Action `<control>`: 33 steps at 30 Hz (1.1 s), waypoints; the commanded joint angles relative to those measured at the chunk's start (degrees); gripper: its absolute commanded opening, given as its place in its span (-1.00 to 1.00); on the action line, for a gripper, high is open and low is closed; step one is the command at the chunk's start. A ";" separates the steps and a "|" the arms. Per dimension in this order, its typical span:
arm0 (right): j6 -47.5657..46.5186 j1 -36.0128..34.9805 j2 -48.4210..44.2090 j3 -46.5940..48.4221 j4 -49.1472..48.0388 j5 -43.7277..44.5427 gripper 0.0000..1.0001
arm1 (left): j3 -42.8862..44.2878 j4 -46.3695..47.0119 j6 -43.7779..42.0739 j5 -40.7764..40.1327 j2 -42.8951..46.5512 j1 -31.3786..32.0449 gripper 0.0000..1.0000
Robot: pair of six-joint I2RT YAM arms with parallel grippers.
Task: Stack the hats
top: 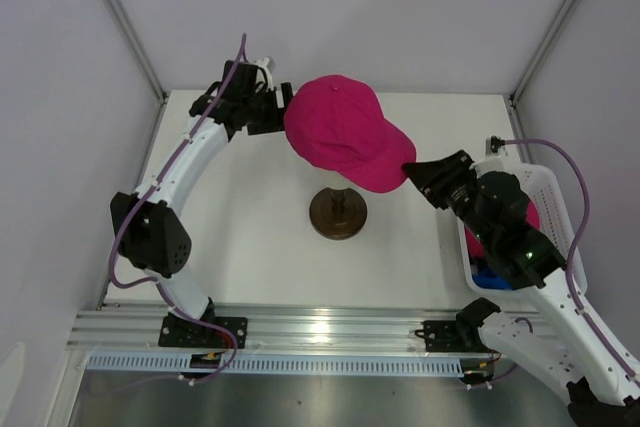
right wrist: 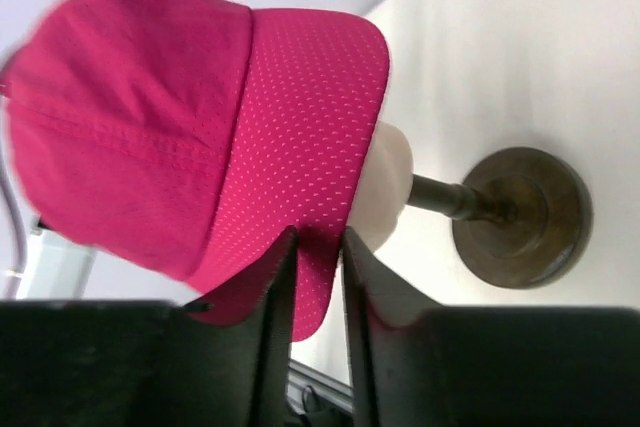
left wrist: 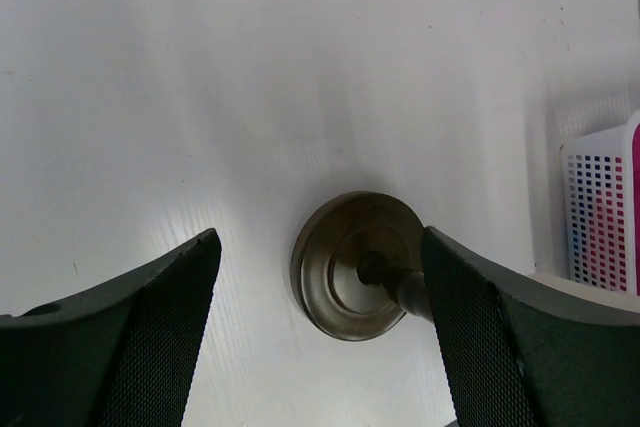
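Observation:
A magenta-pink cap (top: 340, 132) sits on the cream mannequin head (right wrist: 385, 187), above the dark round stand (top: 337, 213). My right gripper (top: 412, 169) is at the cap's brim. In the right wrist view the gripper (right wrist: 318, 234) is shut on the dotted brim of the cap (right wrist: 150, 117). My left gripper (top: 283, 107) is at the cap's back left edge. In the left wrist view the gripper (left wrist: 320, 237) is open and empty, with the stand's base (left wrist: 355, 267) below it. A bit of blue fabric (top: 490, 275) shows in the basket; the blue caps are otherwise hidden.
A white mesh basket (top: 555, 182) stands at the right edge, mostly covered by my right arm, with pink and blue fabric inside. It also shows in the left wrist view (left wrist: 600, 207). White walls and metal frame posts enclose the table.

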State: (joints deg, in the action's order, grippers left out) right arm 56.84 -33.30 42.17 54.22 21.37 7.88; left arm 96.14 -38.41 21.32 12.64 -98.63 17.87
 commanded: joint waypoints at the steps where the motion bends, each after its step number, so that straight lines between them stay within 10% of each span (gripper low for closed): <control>1: 0.38 -0.01 -2.18 0.63 -4.05 3.10 -0.55 | -0.77 0.88 -1.37 -0.95 1.34 0.15 0.68; 17: 3.62 0.08 -1.57 7.65 -0.89 4.69 -0.88 | -3.23 2.37 0.38 -3.16 2.73 -1.43 0.69; 33: 12.67 0.78 3.53 14.08 6.50 2.84 -1.00 | -4.21 15.29 5.39 23.28 10.30 -8.46 0.61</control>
State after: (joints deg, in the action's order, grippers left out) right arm 66.22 -33.04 45.76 69.10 27.16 10.00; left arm 89.80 -28.32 24.77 26.96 -90.17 9.26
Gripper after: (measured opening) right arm 0.011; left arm 0.811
